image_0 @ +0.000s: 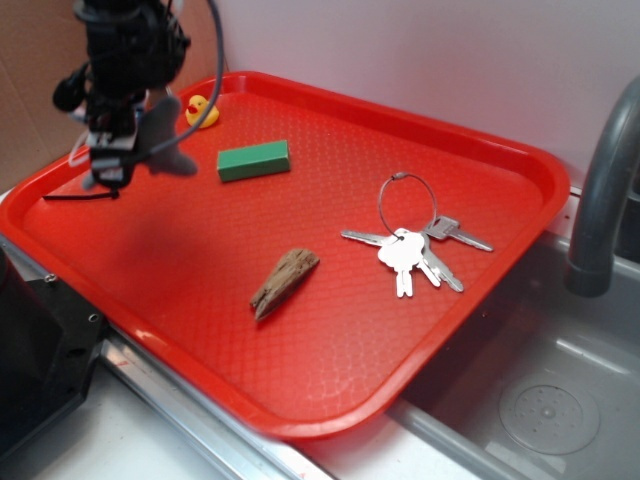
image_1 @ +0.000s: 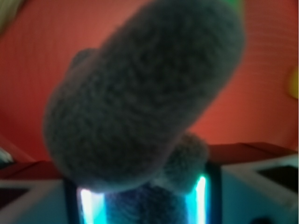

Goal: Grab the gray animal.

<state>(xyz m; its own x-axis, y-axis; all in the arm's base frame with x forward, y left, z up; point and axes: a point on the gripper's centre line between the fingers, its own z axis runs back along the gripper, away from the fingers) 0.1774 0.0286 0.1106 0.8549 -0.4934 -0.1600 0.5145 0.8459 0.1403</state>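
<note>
The gray animal (image_0: 160, 135) is a soft gray plush toy held in my gripper (image_0: 115, 155), lifted above the far left part of the red tray (image_0: 520, 190). Its stubby limbs stick out to the right of the fingers. In the wrist view the gray animal (image_1: 140, 88) fills most of the frame, blurred and very close, with its lower end between the jaws at the bottom edge. My gripper (image_1: 142, 200) is shut on it.
On the tray lie a small yellow rubber duck (image_0: 198, 108), a green block (image_0: 254, 160), a piece of wood (image_0: 283, 282) and a bunch of keys (image_0: 412, 250) on a ring. A gray faucet (image_0: 605, 190) stands over the sink at the right.
</note>
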